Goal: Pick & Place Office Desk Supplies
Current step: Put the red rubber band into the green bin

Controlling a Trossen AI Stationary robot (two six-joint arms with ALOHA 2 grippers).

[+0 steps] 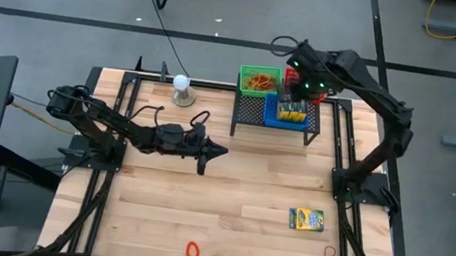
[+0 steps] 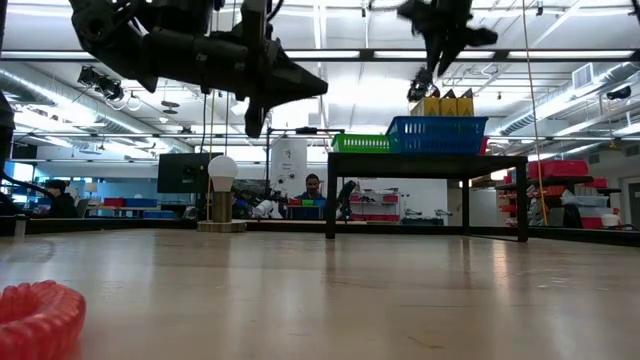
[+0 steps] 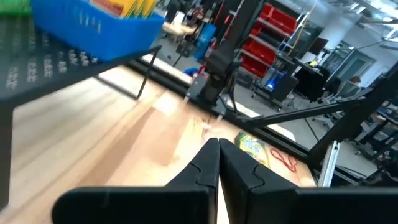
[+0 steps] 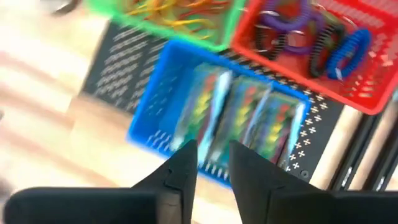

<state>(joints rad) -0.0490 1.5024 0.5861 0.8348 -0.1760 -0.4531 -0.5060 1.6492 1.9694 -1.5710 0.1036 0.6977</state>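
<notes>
right gripper held above blue basket on black mesh rack, fingers slightly parted, nothing pinched. crayon boxes stood inside basket. left gripper pressed together at table centre. loose crayon box at 4 o'clock on table.

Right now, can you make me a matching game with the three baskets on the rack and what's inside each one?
Things:
1. green basket
2. blue basket
3. red basket
4. crayon box on the table

Match with:
A. coiled loops, purple, black and blue
B. crayon boxes standing on edge
C. lies flat near the right arm's base, outside every basket
D. a tangle of rubber bands

Pairs: 1-D, 2-B, 3-A, 4-C
</notes>
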